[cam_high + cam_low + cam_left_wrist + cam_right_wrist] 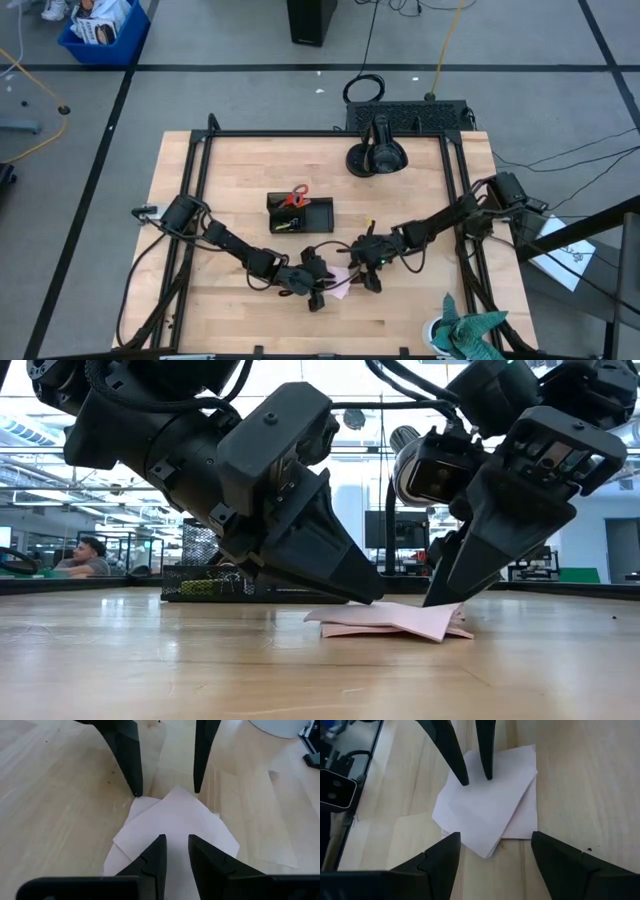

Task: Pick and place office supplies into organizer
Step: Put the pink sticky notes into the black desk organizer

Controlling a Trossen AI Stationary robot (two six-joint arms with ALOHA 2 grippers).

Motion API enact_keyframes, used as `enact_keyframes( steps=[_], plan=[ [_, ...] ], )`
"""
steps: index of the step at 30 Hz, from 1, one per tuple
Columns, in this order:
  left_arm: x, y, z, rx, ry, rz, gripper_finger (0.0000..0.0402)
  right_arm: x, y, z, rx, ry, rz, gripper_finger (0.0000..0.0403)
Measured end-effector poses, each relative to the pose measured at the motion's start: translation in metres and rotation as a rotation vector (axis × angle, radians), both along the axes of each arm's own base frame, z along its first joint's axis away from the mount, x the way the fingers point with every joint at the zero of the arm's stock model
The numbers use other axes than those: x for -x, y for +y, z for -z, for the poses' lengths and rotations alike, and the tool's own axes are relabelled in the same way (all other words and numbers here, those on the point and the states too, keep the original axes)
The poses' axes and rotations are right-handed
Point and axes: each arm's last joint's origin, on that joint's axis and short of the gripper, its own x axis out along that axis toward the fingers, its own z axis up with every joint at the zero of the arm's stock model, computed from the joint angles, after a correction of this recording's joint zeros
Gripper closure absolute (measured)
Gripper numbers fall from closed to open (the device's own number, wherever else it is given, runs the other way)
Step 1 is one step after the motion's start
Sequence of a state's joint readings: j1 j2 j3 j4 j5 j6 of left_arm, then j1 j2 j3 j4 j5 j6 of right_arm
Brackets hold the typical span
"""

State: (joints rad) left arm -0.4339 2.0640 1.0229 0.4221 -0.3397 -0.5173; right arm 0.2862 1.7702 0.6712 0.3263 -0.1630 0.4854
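Note:
The pink sticky-note pad (341, 283) lies on the table near its front middle, its sheets fanned out of line. My left gripper (177, 844) comes at it from the table's left, slanting down, with a narrow gap between its fingers. My right gripper (495, 847) comes from the right, wide open, its fingers standing on either side of the pad's nearest corner (488, 853). The black organizer (300, 214) stands farther back with the red-handled scissors (295, 197) upright in it. My left gripper has both fingertips (465, 781) on the pad's top sheet (476, 790), coming slanting down from the table's left. The pad lies on the table under them. Whether any paper is pinched in the narrow gap, I cannot tell. My right gripper's fingertips (136, 792) stand at the pad's edges; whether they touch it, I cannot tell.
A pair of black headphones sits at the far edge. A teal cloth (470, 335) lies at the front right corner. Black frame rails (200, 200) run along both table sides. A person (85, 557) sits in the room beyond.

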Motion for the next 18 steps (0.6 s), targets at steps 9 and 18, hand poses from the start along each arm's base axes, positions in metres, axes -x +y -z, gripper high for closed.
enact_keyframes(
  steps=[9, 18],
  plan=[
    [-0.004, 0.007, -0.001, -0.047, -0.015, 0.014, 0.0316, -0.001, -0.004, 0.0, -0.033, 0.007, -0.019, 0.0161],
    [-0.014, 0.019, -0.012, -0.114, -0.087, 0.121, 0.0316, -0.001, -0.004, 0.0, -0.049, 0.016, -0.032, 0.0161]
  ],
)
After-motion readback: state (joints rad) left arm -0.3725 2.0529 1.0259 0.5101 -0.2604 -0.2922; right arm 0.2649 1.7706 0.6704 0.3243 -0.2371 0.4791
